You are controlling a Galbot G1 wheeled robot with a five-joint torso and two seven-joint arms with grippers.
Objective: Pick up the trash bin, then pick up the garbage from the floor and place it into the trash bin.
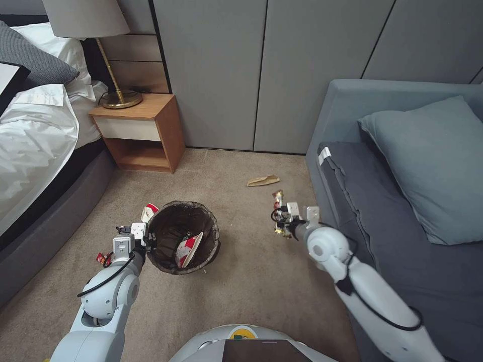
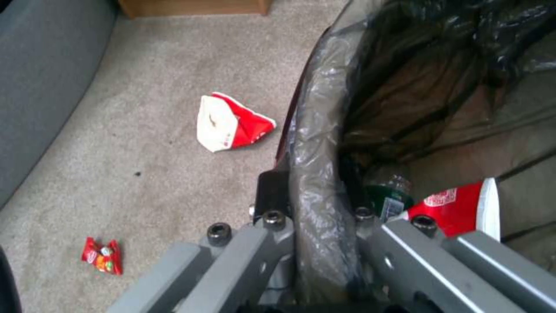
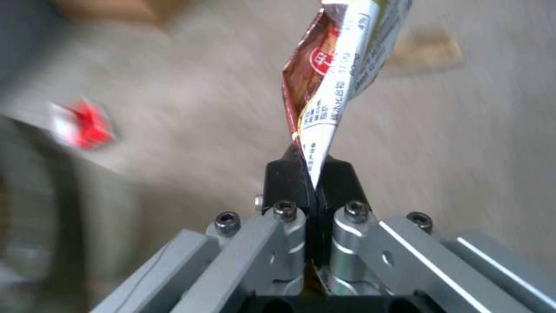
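The head camera is looking forward and down from above over carpet; the left wrist camera is sitting right behind the left gripper, peering close along the trash bin rim; the right wrist camera is staring past the right gripper at floor; both wrist views are sharing the crushed cup beyond the bin.

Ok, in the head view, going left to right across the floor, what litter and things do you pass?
Small red candy wrapper → left gripper on the rim → trash bin → tan paper scrap → snack wrapper in the right gripper → grey sofa.
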